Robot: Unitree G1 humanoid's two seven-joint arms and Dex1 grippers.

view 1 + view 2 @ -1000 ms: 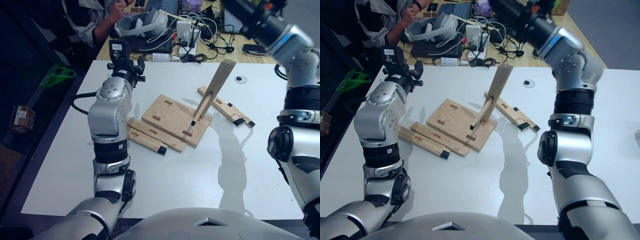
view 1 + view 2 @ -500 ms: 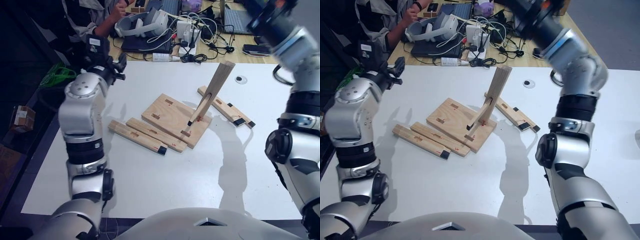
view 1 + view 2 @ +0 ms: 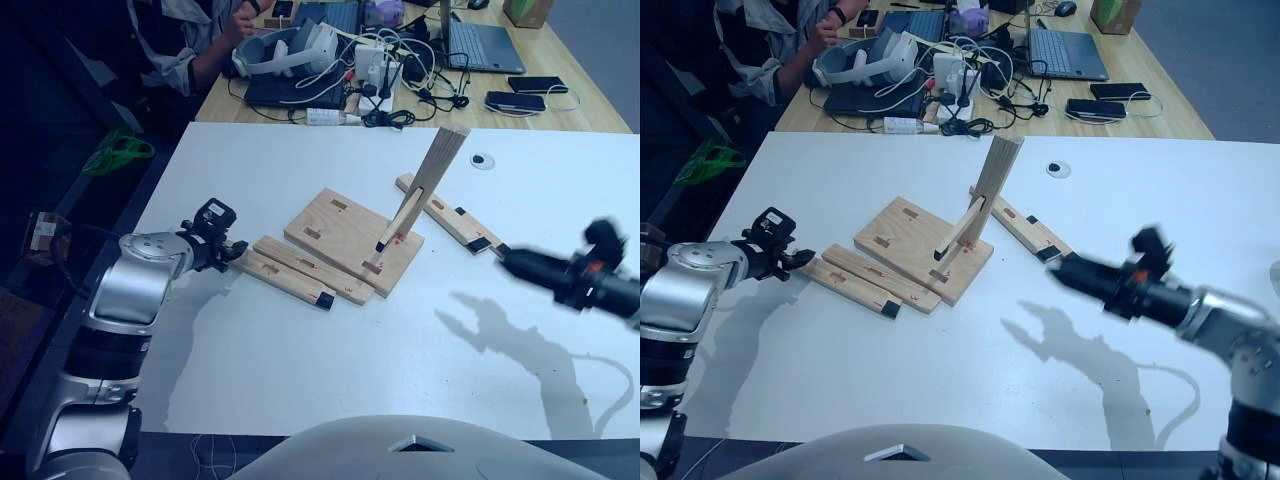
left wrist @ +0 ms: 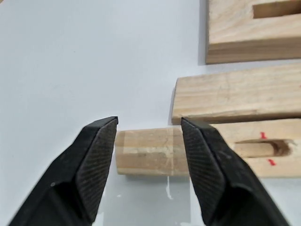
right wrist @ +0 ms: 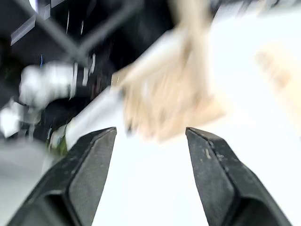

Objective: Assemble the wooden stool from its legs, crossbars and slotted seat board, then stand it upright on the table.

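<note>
Wooden slotted square seat board (image 3: 345, 240) lies flat on white table (image 3: 300, 380); one pale wooden leg (image 3: 425, 185) stands tilted in a slot. Two flat wooden bars (image 3: 285, 275) lie just beside its left edge. Left gripper (image 4: 149, 123) wide open around the outer bar's end, gripping nothing. Right gripper (image 5: 151, 130) open, empty, well above the table to the right of the board

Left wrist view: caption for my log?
Open left hand over the end of a slotted leg on the table, beside a second leg and the board.
</note>
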